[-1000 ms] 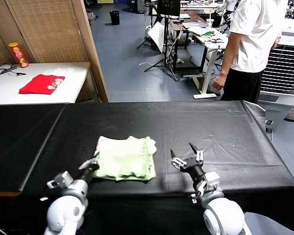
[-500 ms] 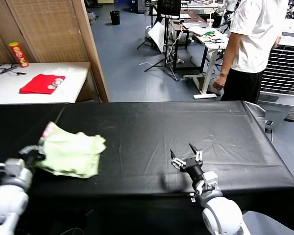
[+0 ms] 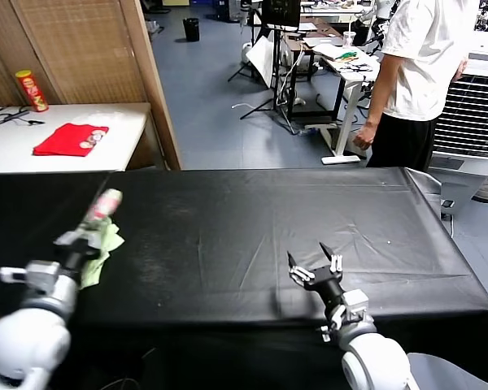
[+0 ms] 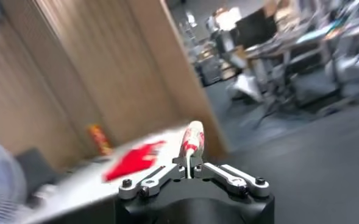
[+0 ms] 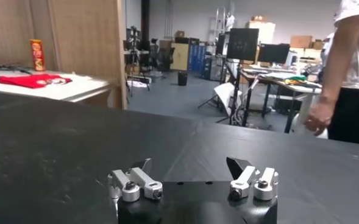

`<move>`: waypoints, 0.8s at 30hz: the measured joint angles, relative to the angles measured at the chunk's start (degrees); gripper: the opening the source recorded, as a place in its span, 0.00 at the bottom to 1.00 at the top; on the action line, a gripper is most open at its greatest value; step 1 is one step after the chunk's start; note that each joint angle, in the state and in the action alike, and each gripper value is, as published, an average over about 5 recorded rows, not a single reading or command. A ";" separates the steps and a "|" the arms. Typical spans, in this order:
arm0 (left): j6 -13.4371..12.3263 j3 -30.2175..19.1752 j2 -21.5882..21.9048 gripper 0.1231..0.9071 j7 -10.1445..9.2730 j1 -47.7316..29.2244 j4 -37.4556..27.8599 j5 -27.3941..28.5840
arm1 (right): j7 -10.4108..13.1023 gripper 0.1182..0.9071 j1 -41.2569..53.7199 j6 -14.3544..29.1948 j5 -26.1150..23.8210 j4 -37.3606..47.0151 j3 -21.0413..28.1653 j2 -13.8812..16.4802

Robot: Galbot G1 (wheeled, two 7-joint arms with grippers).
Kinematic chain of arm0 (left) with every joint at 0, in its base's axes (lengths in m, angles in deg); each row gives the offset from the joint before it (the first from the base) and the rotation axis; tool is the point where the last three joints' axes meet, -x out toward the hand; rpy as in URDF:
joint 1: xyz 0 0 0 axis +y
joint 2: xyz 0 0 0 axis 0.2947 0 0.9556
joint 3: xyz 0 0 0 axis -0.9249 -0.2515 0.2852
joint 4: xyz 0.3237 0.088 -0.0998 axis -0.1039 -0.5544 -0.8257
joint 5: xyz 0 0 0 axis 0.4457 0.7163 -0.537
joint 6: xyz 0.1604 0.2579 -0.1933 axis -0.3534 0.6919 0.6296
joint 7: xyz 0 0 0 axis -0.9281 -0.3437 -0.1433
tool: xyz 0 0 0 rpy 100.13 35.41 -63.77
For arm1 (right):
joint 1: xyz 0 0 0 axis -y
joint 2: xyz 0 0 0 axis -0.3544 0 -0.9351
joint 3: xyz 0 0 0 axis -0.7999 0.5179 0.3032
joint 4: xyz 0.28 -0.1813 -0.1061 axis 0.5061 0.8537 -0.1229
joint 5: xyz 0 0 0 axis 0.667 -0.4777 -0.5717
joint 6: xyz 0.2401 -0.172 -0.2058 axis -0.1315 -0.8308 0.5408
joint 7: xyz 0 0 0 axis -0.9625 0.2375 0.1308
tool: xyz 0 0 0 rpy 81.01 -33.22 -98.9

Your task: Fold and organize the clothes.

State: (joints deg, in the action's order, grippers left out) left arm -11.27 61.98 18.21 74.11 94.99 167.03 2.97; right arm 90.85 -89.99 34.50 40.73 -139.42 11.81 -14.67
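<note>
shirt [image 3: 98, 231]: you see it bunched into a narrow hanging bundle at the left end of the black table [image 3: 252, 236], held up off the surface.
long axis: runs steeply upward, tilted; the upper end leans away from the robot, the lower folds hang toward it.
look: pale mint green, crumpled, seen nearly edge-on; the red-and-white printed patch sits at the raised upper end.
wrist check: from the left wrist you see only a thin upright strip of the shirt [image 4: 192, 141], red and white, rising from between the fingertips.
left gripper [image 3: 75, 241]: pinched tight on the shirt, fingers all but together; raised above the table's left end.
right gripper [image 3: 315, 266]: spread wide, holding nothing; low over the near edge of the table, right of centre, well apart from the shirt.
red cloth [image 3: 70, 139]: lying flat on the white side table [image 3: 57, 158] beyond the black one, at left.
person [image 3: 415, 73]: you see someone in a white t-shirt standing past the far right corner.
</note>
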 joint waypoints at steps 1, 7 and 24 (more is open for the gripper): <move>-0.45 -2.44 -1.47 0.03 -0.21 -0.47 -0.08 0.24 | -0.04 0.86 -0.10 -0.03 0.00 0.00 -0.09 -0.06; -2.00 -14.68 -10.19 0.03 0.68 -1.99 -2.75 3.91 | -1.14 0.86 0.22 -0.79 1.25 0.76 0.21 0.25; -6.25 -19.46 -15.83 0.85 11.24 1.22 -2.25 10.63 | 0.16 0.86 12.05 -12.71 28.94 8.44 9.84 1.09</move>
State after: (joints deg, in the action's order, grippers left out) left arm -17.53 42.52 2.38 85.35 96.21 164.78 13.59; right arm 91.01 -77.94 21.79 69.67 -130.97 21.64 -13.59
